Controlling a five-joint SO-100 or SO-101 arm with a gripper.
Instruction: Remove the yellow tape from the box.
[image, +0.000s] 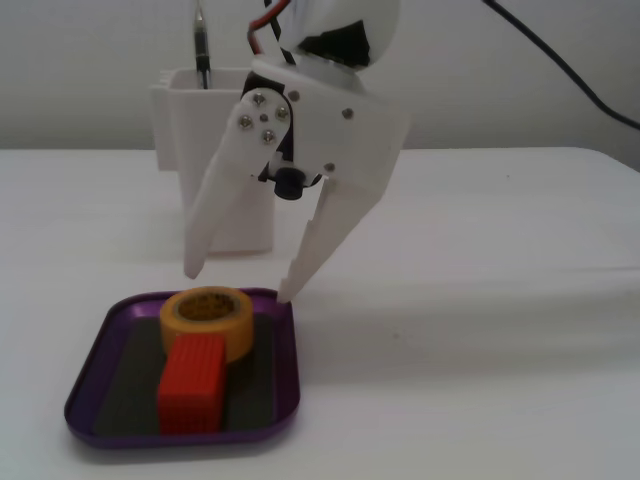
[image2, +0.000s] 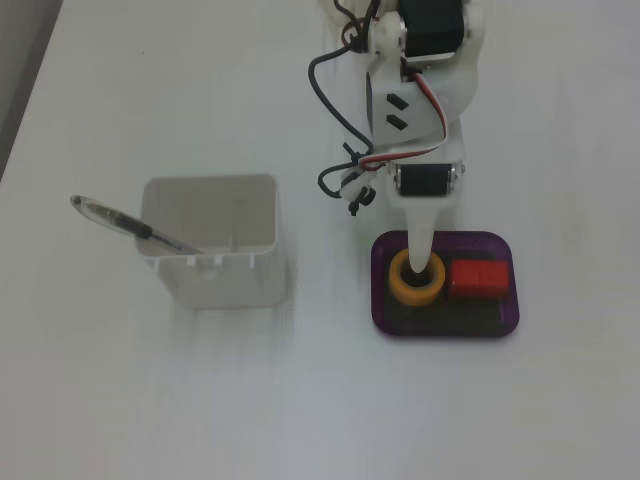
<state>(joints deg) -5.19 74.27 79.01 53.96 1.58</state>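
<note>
The yellow tape (image: 205, 318) lies flat at the back of the purple box (image: 180, 438), touching a red ribbed block (image: 193, 385) in front of it. My gripper (image: 238, 285) is open and empty. It hangs just above the tape, one white fingertip (image: 190, 270) over the roll and the other at the box's rim. In a fixed view from above, the tape (image2: 400, 291) sits in the left half of the box (image2: 378, 300), with the gripper (image2: 420, 250) reaching down over it and one finger tip over its hollow core.
A tall white container (image: 215, 150) stands on the white table behind the box. From above the container (image2: 212, 245) is left of the box and holds a pen (image2: 125, 225). The red block (image2: 477, 278) sits in the box's right half. A black cable (image: 560, 60) runs at the upper right.
</note>
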